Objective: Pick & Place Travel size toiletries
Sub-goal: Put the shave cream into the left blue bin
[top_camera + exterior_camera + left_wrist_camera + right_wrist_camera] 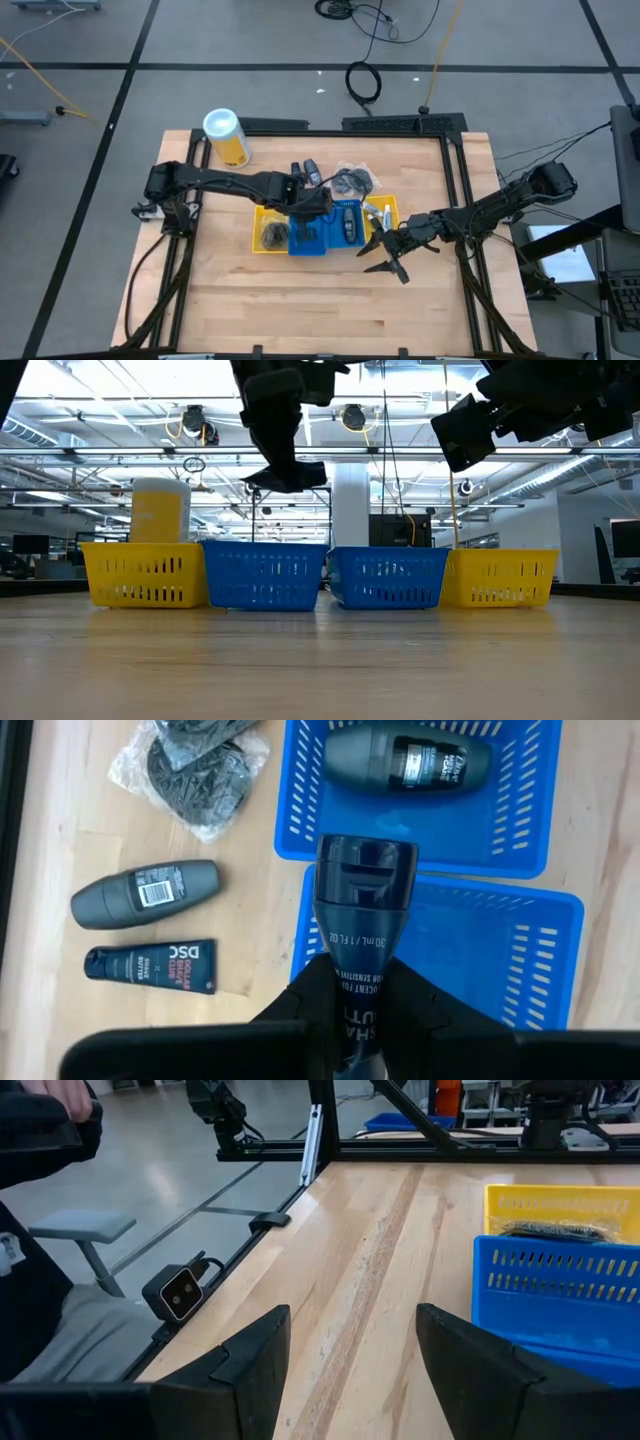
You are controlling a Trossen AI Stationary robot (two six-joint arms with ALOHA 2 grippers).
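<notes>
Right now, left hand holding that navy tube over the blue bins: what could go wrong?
1. The left hand grips the navy tube at its tail end only; it may tilt or slip.
2. The tube's cap hangs over the wall between the two blue bins, so it could catch the rim or land in the wrong one.

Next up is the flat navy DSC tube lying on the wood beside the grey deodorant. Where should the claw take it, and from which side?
Take the DSC tube across its mid-body, coming straight down from above. It lies flat on the wood with its long edges free, so the fingers can close across its narrow width. The grey deodorant lies alongside but apart, leaving a gap for one finger. The left claw is holding a dark tube over the blue bin.
</notes>
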